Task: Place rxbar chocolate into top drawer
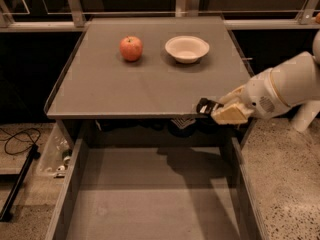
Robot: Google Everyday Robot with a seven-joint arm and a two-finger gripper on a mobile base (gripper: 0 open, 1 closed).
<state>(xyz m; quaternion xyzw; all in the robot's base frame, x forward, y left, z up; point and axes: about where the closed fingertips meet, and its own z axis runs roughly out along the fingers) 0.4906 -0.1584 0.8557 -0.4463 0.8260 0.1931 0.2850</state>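
Observation:
My gripper [215, 110] hangs at the front right corner of the grey table [115, 91], just past its front edge and above the open top drawer [150, 199]. It is shut on the rxbar chocolate [205, 106], a small black bar whose end sticks out to the left of the cream-coloured fingers [231, 114]. The white arm [285, 86] reaches in from the right. The drawer is pulled out below the table, wide and grey with a flat bare bottom and low side walls.
A red apple [131, 48] and a white bowl [187, 48] stand on the far half of the table. A black cable [17, 139] and a stand lie on the floor at the left. Speckled floor lies to the right of the drawer.

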